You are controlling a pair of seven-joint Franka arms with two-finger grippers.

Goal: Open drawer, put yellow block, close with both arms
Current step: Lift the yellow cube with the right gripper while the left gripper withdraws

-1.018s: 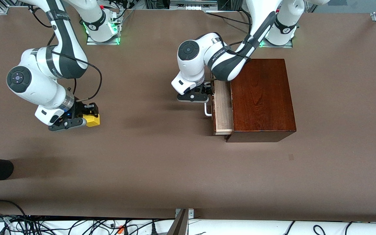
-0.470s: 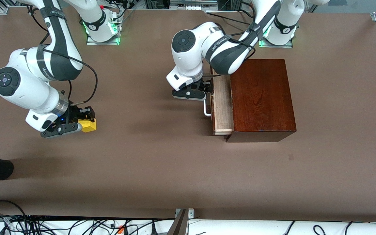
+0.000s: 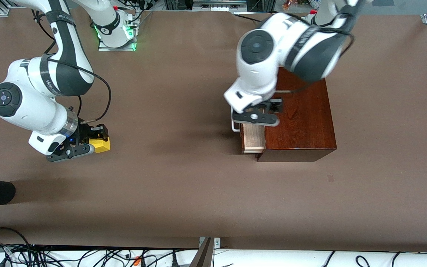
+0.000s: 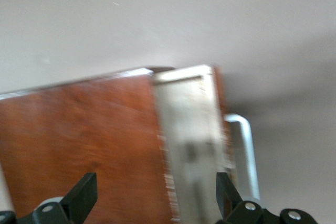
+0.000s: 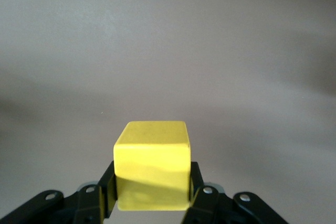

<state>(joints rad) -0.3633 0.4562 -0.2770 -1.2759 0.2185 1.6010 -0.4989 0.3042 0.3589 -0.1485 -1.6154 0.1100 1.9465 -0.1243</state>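
Drawer [image 3: 253, 138] pulled partway out of wooden box [image 3: 298, 115], white handle [image 3: 234, 128] facing the right arm's end of the desk [image 3: 184, 185]. Left gripper [image 3: 269, 107] over box and drawer, fingers spread, empty. Yellow block [image 3: 100, 144] clamped in right gripper [image 3: 94, 140], well apart from the drawer.

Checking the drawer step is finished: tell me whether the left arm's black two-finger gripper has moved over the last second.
Yes. The left gripper has left the white bar handle and now hangs, fingers open, over the dark reddish-brown wooden box.
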